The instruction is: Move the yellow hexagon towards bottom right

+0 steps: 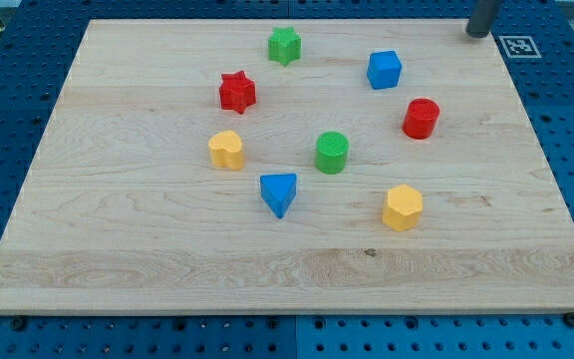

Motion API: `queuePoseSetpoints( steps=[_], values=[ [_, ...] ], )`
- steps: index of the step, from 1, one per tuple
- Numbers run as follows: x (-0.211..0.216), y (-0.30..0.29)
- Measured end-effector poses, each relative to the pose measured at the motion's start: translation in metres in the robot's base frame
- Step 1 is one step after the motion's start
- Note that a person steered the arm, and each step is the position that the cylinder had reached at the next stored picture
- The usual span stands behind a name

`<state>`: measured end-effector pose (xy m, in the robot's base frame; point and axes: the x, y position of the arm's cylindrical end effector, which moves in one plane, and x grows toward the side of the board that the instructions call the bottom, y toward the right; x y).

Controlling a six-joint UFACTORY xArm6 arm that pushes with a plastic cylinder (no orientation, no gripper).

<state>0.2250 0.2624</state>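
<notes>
The yellow hexagon (403,207) stands on the wooden board (147,249), right of centre and toward the view's bottom. My tip (478,33) shows as a dark rod end at the view's top right, at the board's far edge. It is far from the yellow hexagon, up and to the right of it, and touches no block. The nearest blocks to the tip are the blue cube (385,70) and the red cylinder (421,118).
A green star (284,45) sits at the top centre, a red star (236,92) left of it. A second yellow block (226,150), a green cylinder (332,152) and a blue triangle (279,192) lie mid-board. A marker tag (519,45) lies off the board's top right.
</notes>
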Motion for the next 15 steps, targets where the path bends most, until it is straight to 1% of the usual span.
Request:
queuePoseSetpoints(
  steps=[1,2,3,4,5,6,7,8,9,10,11,12,13,15],
  values=[
    [0.003,-0.002],
    [0.062,-0.002],
    [0.132,-0.002],
    [0.203,-0.014],
    [0.253,-0.045],
    [0.310,-0.045],
    [0.376,-0.084],
    [0.392,-0.139],
    [0.364,-0.168],
    [0.357,-0.171],
    [0.343,-0.192],
    [0.315,-0.208],
    [0.314,-0.208],
    [0.287,-0.205]
  ],
)
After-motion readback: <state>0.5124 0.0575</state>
